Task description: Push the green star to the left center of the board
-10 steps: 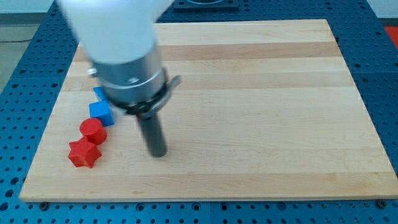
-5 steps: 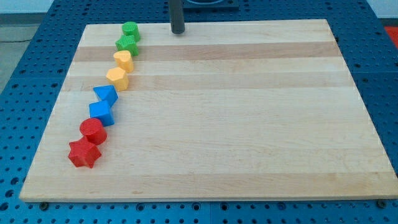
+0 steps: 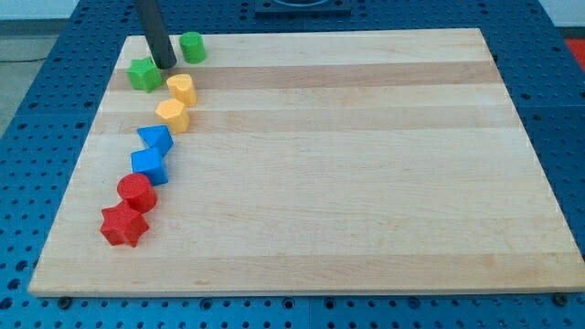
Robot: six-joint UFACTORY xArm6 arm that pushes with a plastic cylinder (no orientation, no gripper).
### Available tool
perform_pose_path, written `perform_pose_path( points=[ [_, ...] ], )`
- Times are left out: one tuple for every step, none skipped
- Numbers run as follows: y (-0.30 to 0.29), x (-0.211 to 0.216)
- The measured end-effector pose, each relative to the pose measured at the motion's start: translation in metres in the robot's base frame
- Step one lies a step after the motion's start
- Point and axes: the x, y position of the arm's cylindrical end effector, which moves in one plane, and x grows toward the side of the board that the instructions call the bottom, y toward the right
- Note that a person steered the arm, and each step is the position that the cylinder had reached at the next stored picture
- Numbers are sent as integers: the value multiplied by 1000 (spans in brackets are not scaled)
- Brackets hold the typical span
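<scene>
The green star (image 3: 143, 74) lies near the board's top left corner, close to the left edge. My tip (image 3: 165, 64) rests on the board just right of the star, touching or almost touching it. The rod rises up and to the left out of the view. A green cylinder (image 3: 192, 47) stands to the right of my tip.
Below the star a line of blocks runs down the view's left: a yellow heart-like block (image 3: 182, 89), a yellow block (image 3: 173, 115), a blue triangular block (image 3: 155, 139), a blue cube (image 3: 148, 166), a red cylinder (image 3: 137, 192), a red star (image 3: 123, 226). The wooden board (image 3: 366, 164) sits on a blue pegboard.
My tip moved from the board's top edge to the left, down beside the star. The green star slid left out of the line, away from the green cylinder.
</scene>
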Motion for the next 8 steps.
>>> perform_pose_path(
  points=[
    [-13, -2],
    [-22, 8],
    [-23, 20],
    [-24, 34],
    [-26, 49],
    [-26, 54],
    [-4, 36],
    [1, 40]
  ],
)
